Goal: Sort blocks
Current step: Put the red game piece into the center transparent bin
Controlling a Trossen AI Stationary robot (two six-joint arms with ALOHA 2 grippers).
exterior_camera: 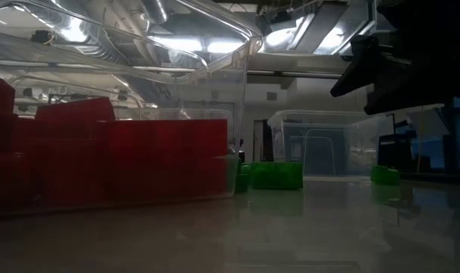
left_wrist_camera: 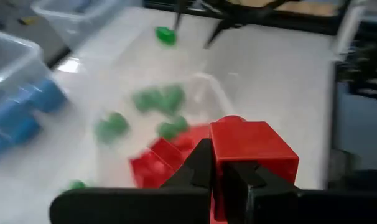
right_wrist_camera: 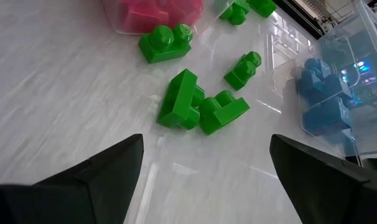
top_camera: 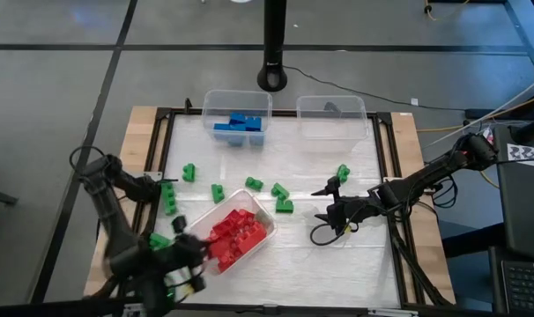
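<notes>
My left gripper [left_wrist_camera: 229, 180] is shut on a red block [left_wrist_camera: 251, 146], over the near left part of the table beside the clear bin [top_camera: 265, 220] of red blocks [top_camera: 236, 233]. Blue blocks [top_camera: 239, 123] lie in a clear bin at the far edge. Several green blocks [top_camera: 280, 192] lie loose on the white mat; some show in the right wrist view, where a green block [right_wrist_camera: 188, 102] lies ahead of the fingers. My right gripper [top_camera: 330, 210] stands open at the mat's right, its fingers apart over bare mat. My left gripper pinches a thin edge of the red block between its two fingers, at the block's end nearest the gripper. The block sticks out ahead of the fingers, a stud [left_wrist_camera: 233, 119] on top. It is lifted clear, above the bin of red blocks.
An empty clear bin [top_camera: 332, 116] stands at the far right, beside the blue one. A dark frame [top_camera: 383, 176] borders the mat. A black post [top_camera: 273, 53] rises behind the bins. Bare mat lies in the near middle and near right.
</notes>
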